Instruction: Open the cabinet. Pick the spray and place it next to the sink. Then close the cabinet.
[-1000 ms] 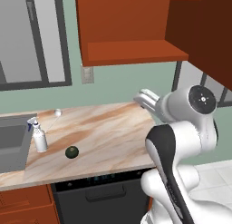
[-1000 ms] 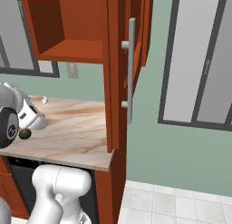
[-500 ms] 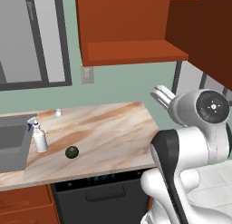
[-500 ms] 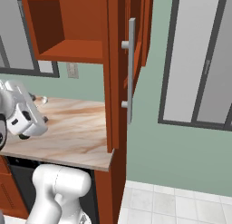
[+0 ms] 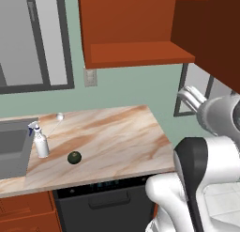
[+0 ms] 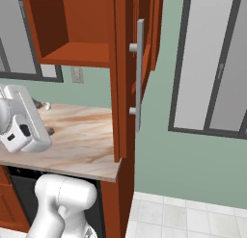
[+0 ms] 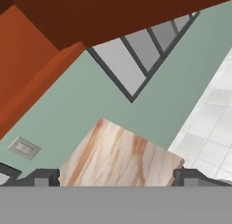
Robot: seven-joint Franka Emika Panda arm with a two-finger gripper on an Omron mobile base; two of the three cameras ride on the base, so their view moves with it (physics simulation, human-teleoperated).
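The cabinet hangs on the wall with its door swung open to the right. In the right base view the door stands edge-on, and its grey bar handle faces me. The white spray stands upright on the marble counter, right beside the rim of the sink. My gripper floats in front of the counter, below the open door and far from the spray. In the hand view the gripper is open, its tips wide apart with nothing between them.
A small dark green ball lies on the counter right of the spray. A wall outlet sits below the cabinet. A dark appliance front is under the counter. Tiled floor and a window lie to the right.
My arm has swung right, carrying the open gripper toward the open door. The spray and the ball have stayed put.
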